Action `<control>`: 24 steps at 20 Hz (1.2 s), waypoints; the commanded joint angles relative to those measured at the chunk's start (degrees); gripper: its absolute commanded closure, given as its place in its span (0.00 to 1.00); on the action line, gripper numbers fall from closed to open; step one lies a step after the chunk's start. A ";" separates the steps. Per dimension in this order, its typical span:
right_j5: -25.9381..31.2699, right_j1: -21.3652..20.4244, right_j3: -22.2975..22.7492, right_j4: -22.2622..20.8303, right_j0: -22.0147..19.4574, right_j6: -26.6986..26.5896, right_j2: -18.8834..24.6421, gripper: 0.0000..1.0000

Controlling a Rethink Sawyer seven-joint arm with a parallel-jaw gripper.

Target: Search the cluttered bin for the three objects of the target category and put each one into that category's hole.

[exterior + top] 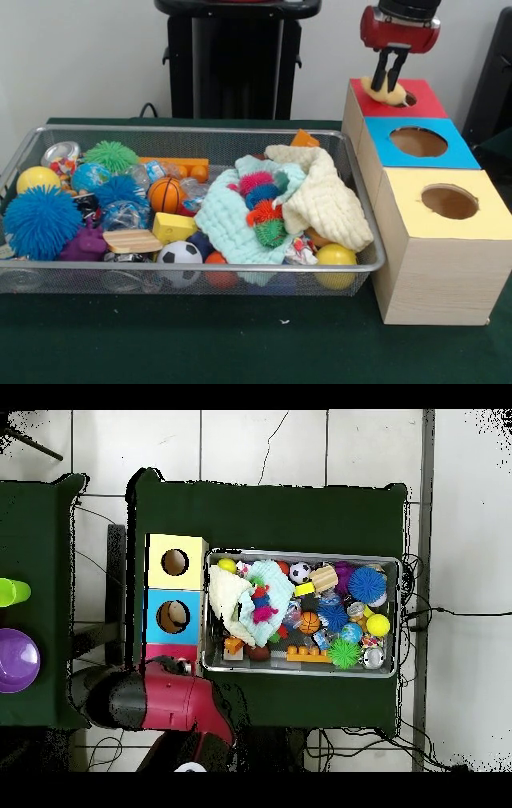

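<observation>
The wire mesh bin (192, 130) sits on the green table and also shows in the overhead view (300, 554). A green puffer ball (110, 156) lies at its far left, with a big blue one (40, 222) and a smaller blue one (120, 190) nearby. In the overhead view the green ball (345, 652) and the blue ball (367, 584) show. My gripper (386, 82) hangs over the red-topped box (424, 102), shut on a pale yellow, longish soft toy at the edge of the hole (410, 99). In the overhead view the arm (170, 699) hides the gripper and most of the red top.
A blue-topped box (460, 154) and a yellow-topped box (480, 220) stand in front of the red one. The bin also holds a mint cloth (228, 220), a cream cloth (328, 200), smooth yellow balls (336, 256), a football (179, 254) and a small basketball (164, 194).
</observation>
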 commanded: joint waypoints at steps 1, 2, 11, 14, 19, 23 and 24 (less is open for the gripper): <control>8.30 1.91 -4.60 3.04 0.96 18.17 -0.14 1.00; 8.56 1.99 -4.75 3.00 1.09 18.17 -0.29 1.00; 9.73 2.49 -5.90 2.17 1.55 18.51 -0.27 1.00; 9.39 2.37 -5.49 1.86 1.56 18.23 -0.32 1.00; 7.73 2.30 -4.27 1.85 1.92 18.85 -1.35 0.00; 8.85 3.12 -6.26 -0.04 2.27 16.80 -2.00 0.00; 8.66 3.12 -6.20 0.16 1.99 16.52 -1.52 0.00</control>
